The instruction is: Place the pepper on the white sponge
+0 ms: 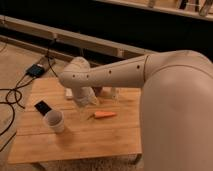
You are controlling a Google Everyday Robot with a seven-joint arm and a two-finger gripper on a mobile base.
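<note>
camera view, gripper (84,106) near pepper (105,114), table (100,141) centre

one camera looks down over the arm (125,75) onto the table (75,142), fairly near; the gripper (86,103) hangs mid-frame above it.

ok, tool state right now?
Tool: open, holding nothing, low over the table just left of the pepper, which lies on the wood.
</note>
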